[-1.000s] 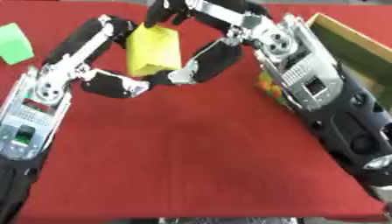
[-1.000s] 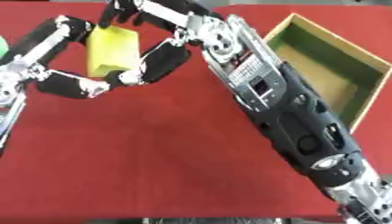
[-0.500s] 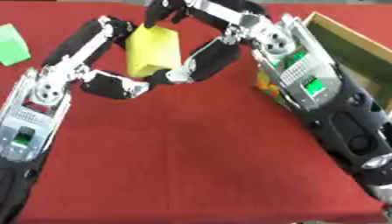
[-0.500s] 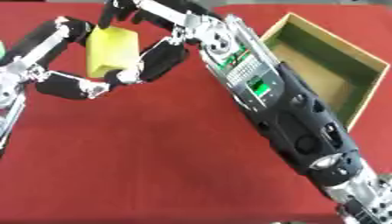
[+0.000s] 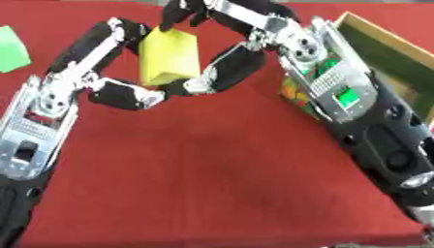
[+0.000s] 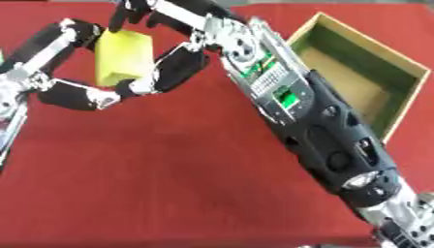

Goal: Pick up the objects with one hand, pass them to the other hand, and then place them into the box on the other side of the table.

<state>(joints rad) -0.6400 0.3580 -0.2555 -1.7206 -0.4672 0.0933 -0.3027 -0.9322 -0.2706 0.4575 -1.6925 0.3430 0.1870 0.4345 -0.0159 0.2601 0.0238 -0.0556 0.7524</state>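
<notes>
Presently, a yellow block (image 5: pixel 169 55) is held above the red table (image 5: pixel 212 169), between both hands at the far side of the surface, well to the left of the box (image 6: pixel 364 77).

Left hand (image 5: pixel 127 92): comes in from the left edge, the arm running up along the table. Its fingers are curled round the block's left side and lower end; one black finger passes beneath the block's bottom edge, another lies along its upper left corner. It is pinching the block.

Right hand (image 6: pixel 169 63): reaches across from the box side, the forearm crossing diagonally in front of the box's near left corner. Its fingers are curled over the block, with dark fingertips on the top edge and a thick black finger or thumb against the block's lower right side. It is open around the block.

Block: upright, slightly tilted, long axis roughly vertical in both views. It touches neither the table nor the box.

Box: open-topped, with wooden walls and a green inner lining, standing on the table at the right edge. In the right eye view the floor that shows is bare; the near corner is hidden by the right forearm.

Other items: a green piece (image 5: pixel 13 43) lies on the table at the far left edge, well apart from the block. A multicoloured thing (image 5: pixel 292 92) shows just beside the box's left wall, mostly hidden by the right arm; its shape cannot be made out.
</notes>
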